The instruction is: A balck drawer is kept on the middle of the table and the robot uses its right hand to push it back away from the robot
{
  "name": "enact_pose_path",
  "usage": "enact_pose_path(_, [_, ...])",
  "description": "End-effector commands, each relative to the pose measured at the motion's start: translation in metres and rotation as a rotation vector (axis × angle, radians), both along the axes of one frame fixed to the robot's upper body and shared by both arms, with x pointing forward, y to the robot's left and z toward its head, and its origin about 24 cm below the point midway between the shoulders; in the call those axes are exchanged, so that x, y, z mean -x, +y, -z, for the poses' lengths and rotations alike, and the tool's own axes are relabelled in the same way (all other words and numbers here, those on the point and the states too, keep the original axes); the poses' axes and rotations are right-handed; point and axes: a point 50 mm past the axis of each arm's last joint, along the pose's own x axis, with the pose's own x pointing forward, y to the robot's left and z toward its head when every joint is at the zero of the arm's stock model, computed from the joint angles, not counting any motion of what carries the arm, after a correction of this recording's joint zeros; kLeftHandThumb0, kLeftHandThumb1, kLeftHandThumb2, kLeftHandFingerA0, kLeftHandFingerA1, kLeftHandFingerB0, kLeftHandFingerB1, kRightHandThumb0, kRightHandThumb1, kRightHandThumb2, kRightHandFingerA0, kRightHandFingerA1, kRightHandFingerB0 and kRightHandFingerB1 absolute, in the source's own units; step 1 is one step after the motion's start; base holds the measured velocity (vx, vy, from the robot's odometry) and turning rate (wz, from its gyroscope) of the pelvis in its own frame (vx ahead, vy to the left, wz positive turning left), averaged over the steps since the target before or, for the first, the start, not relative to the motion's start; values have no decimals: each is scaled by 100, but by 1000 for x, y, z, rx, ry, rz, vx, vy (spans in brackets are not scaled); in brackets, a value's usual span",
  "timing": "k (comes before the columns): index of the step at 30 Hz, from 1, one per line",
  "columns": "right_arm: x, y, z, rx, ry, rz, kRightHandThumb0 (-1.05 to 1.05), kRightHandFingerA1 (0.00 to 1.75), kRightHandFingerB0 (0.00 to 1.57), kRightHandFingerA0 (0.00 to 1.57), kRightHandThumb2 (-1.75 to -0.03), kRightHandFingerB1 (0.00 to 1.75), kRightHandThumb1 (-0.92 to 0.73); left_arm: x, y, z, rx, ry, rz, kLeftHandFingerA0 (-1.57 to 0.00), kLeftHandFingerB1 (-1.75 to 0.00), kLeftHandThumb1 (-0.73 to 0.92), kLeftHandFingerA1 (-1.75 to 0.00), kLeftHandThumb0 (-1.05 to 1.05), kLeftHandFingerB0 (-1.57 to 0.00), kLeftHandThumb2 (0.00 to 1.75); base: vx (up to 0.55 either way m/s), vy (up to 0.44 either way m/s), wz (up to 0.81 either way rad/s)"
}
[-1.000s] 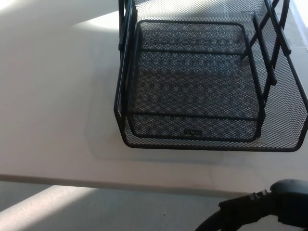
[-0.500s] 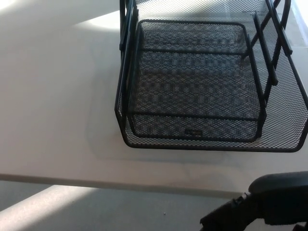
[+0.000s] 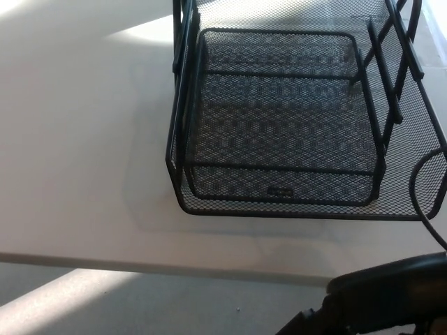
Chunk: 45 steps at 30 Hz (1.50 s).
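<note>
Black mesh drawer [image 3: 283,115] on the white worktop [image 3: 77,139], its long axis apparently running away from the robot. The right hand [image 3: 391,296] sits low, nearer than the drawer's front edge; finger state cannot be told. Left hand unseen.

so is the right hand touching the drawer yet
Apart. The head view shows the right arm low at the bottom right, with bare table between it and the drawer front; the hand itself isn't clearly visible.
</note>
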Motion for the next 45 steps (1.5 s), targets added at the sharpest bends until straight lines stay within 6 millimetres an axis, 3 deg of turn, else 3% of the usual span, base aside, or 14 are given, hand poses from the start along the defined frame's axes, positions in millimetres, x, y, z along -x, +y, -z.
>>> enact_pose_path(1, [-10, 4, 9, 94, 8, 16, -55, 40, 36, 51, -64, 34, -80, 2, 7, -4, -21, 0, 16, -45, -32, 72, -37, -54, -31, 62, 0, 0, 0])
enact_pose_path(21, [-46, 17, -2, 179, -65, 49, -57, 39, 33, 44, -65, 33, -77, 1, 7, -4, -24, 3, 12, -45, -32, 72, -37, -55, -30, 62, 0, 0, 0])
enact_pose_path(33, [-79, 17, 14, 276, -56, 170, -55, 39, 32, 41, -63, 33, -78, 2, 6, -4, -13, 0, 9, -47, -33, 71, -38, -55, -32, 62, 0, 0, 0])
enact_pose_path(34, [-83, 16, 17, 291, -61, 183, -50, 56, 20, 36, -98, 47, -60, 2, 6, -3, -14, 1, 7, -45, -32, 71, -38, -55, -32, 62, 0, 0, 0])
enact_pose_path(38, [-94, 15, 26, 320, -47, 229, -50, 56, 20, 36, -97, 46, -60, 3, 6, -3, -6, 6, 1, -44, -32, 71, -37, -55, -30, 62, 0, 0, 0])
enact_pose_path(39, [-98, 15, 28, 327, -45, 238, -54, 39, 33, 42, -63, 34, -75, 2, 6, -3, -6, 5, 0, -44, -32, 71, -38, -54, -29, 62, 0, 0, 0])
enact_pose_path(45, [-111, 15, 31, 338, -64, 251, -56, 41, 35, 47, -63, 35, -77, 2, 6, -4, -15, 1, 22, -47, -33, 72, -38, -54, -32, 62, 0, 0, 0])
